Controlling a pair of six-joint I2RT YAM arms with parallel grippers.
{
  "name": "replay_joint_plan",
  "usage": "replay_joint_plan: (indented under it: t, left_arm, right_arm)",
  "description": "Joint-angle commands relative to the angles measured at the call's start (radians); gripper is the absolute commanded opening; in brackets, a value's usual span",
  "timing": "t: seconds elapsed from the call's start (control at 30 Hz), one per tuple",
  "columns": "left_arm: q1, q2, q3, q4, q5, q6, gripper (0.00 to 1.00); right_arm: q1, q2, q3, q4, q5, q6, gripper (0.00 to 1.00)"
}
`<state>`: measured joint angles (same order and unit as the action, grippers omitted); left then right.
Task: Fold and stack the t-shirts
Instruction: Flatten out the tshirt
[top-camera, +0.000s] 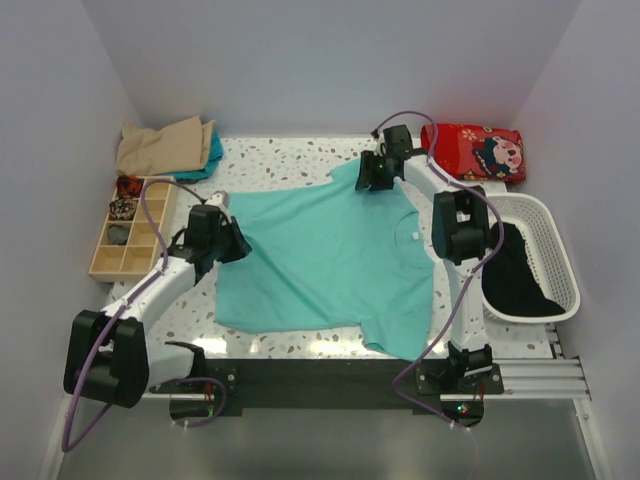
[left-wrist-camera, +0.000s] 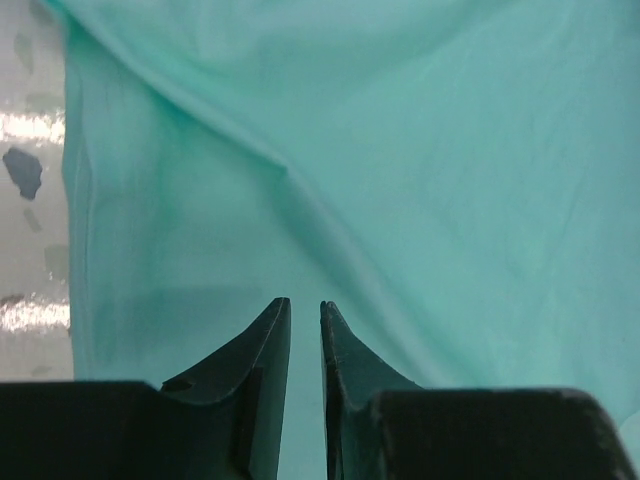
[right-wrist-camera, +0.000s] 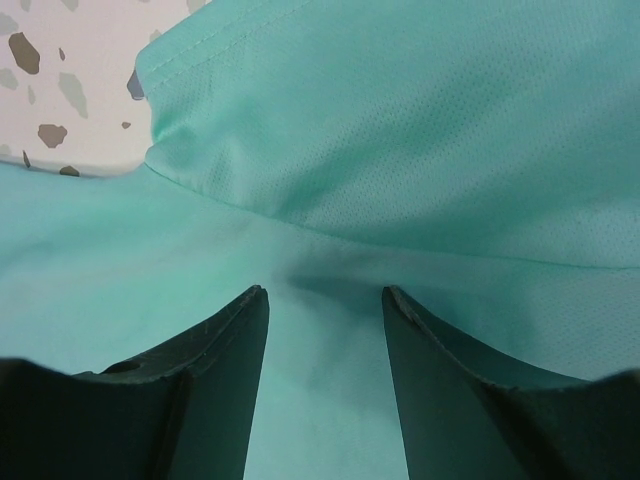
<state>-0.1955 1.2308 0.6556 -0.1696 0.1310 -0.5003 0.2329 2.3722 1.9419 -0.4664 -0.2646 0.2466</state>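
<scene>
A teal-green t-shirt (top-camera: 330, 260) lies spread flat on the speckled table, collar toward the right and one sleeve at the near edge. My left gripper (top-camera: 232, 240) hovers over its left edge. In the left wrist view (left-wrist-camera: 305, 305) its jaws stand nearly together with a thin slit, above smooth teal fabric (left-wrist-camera: 400, 150); nothing shows pinched. My right gripper (top-camera: 372, 180) is at the far sleeve. In the right wrist view (right-wrist-camera: 325, 292) it is open, with the jaws either side of a fold of the teal fabric (right-wrist-camera: 400, 130). A tan shirt (top-camera: 165, 145) lies folded at the back left.
A white basket (top-camera: 560, 260) at the right holds a black garment (top-camera: 510, 270). A red patterned bundle (top-camera: 478, 150) lies at the back right. A wooden compartment tray (top-camera: 125, 240) stands at the left edge. Another teal cloth (top-camera: 212, 150) shows under the tan shirt.
</scene>
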Motion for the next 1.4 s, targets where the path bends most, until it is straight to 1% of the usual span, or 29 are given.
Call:
replay_joint_plan:
  t: [0.0, 0.03, 0.13, 0.33, 0.43, 0.5, 0.57, 0.67, 0.7, 0.77, 0.83, 1.0, 1.3, 1.33, 1.37]
  left_arm:
    - [-0.016, -0.043, -0.024, -0.114, -0.128, -0.061, 0.24]
    - [-0.018, -0.04, -0.024, -0.139, -0.202, -0.072, 0.25]
    - [-0.016, -0.008, -0.037, -0.133, -0.255, -0.089, 0.27]
    - [-0.016, 0.084, -0.093, -0.026, -0.249, -0.127, 0.28]
    - [-0.018, 0.116, -0.1, -0.01, -0.245, -0.135, 0.27]
    - [-0.019, 0.124, -0.111, -0.033, -0.264, -0.144, 0.27]
    - [-0.021, 0.108, -0.157, -0.077, -0.297, -0.193, 0.28]
    - [-0.021, 0.032, -0.227, -0.146, -0.318, -0.277, 0.3]
    - [-0.021, -0.018, -0.24, -0.166, -0.324, -0.29, 0.3]
    - [-0.022, -0.063, -0.26, -0.243, -0.349, -0.316, 0.32]
    - [-0.048, -0.114, -0.278, -0.249, -0.347, -0.342, 0.32]
    - [-0.071, -0.073, -0.252, -0.292, -0.386, -0.356, 0.33]
    - [-0.085, -0.077, -0.251, -0.297, -0.38, -0.362, 0.36]
    - [-0.087, -0.077, -0.252, -0.295, -0.372, -0.36, 0.36]
    - [-0.087, -0.077, -0.251, -0.294, -0.366, -0.359, 0.36]
  right_arm:
    - [-0.004, 0.025, 0.057, -0.043, 0.054, -0.006, 0.54]
    - [-0.007, 0.025, 0.058, -0.043, 0.053, -0.006, 0.54]
    - [-0.007, 0.025, 0.068, -0.043, 0.044, -0.004, 0.54]
    - [-0.01, 0.018, 0.066, -0.044, 0.034, -0.01, 0.55]
    - [-0.012, 0.01, 0.052, -0.044, 0.037, -0.018, 0.55]
    - [-0.015, 0.007, 0.051, -0.049, 0.05, -0.023, 0.55]
    - [-0.02, 0.007, 0.054, -0.055, 0.065, -0.033, 0.55]
    - [-0.029, 0.007, 0.068, -0.067, 0.105, -0.041, 0.55]
    - [-0.033, 0.01, 0.074, -0.075, 0.113, -0.044, 0.55]
    - [-0.043, 0.021, 0.103, -0.089, 0.14, -0.047, 0.56]
    - [-0.05, 0.038, 0.135, -0.109, 0.146, -0.053, 0.56]
    - [-0.06, 0.048, 0.15, -0.11, 0.145, -0.055, 0.56]
    - [-0.072, 0.097, 0.192, -0.133, 0.148, -0.052, 0.56]
    - [-0.073, 0.098, 0.193, -0.136, 0.153, -0.053, 0.54]
    - [-0.075, 0.057, 0.18, -0.132, 0.15, -0.056, 0.54]
